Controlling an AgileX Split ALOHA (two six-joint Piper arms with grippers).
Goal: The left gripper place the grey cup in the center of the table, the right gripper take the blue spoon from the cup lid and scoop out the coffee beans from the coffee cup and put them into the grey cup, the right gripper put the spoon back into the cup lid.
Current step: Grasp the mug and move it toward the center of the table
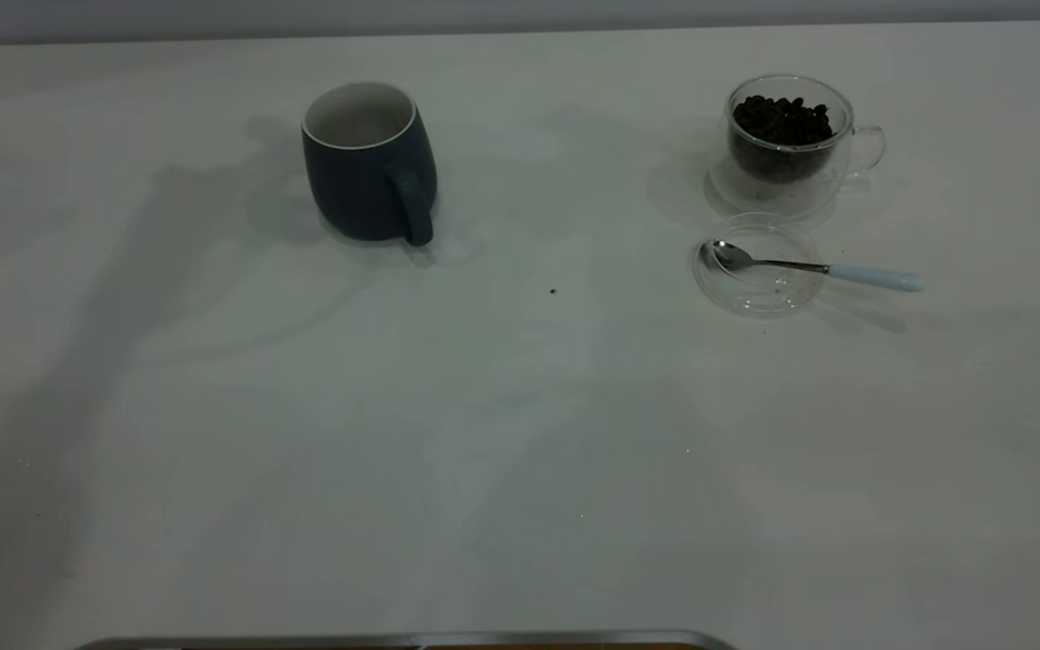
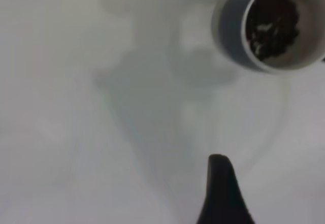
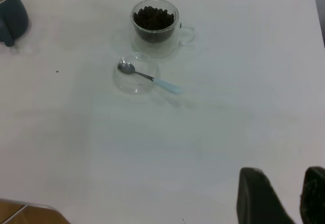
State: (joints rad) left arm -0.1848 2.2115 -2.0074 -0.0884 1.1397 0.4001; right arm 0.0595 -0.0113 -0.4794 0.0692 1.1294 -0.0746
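The grey cup point(image 1: 368, 162) stands upright at the back left of the table point(image 1: 520, 433), handle toward the front. In the left wrist view it point(image 2: 231, 28) is seen from above with a dark mass inside, like coffee beans. The coffee cup point(image 1: 786, 144) stands at the back right with a heap of coffee beans point(image 1: 782, 119). The cup lid point(image 1: 759, 264) lies just in front of it. The blue spoon point(image 1: 813, 267) rests with its bowl in the lid and its handle out to the right. My left gripper point(image 2: 221, 183) hovers apart from the grey cup. My right gripper point(image 3: 287, 183) is open and empty, far from the spoon point(image 3: 147, 76).
A small dark speck point(image 1: 552, 291) lies on the table between the grey cup and the lid. A metal edge point(image 1: 394, 639) runs along the front of the table. Neither gripper shows in the exterior view.
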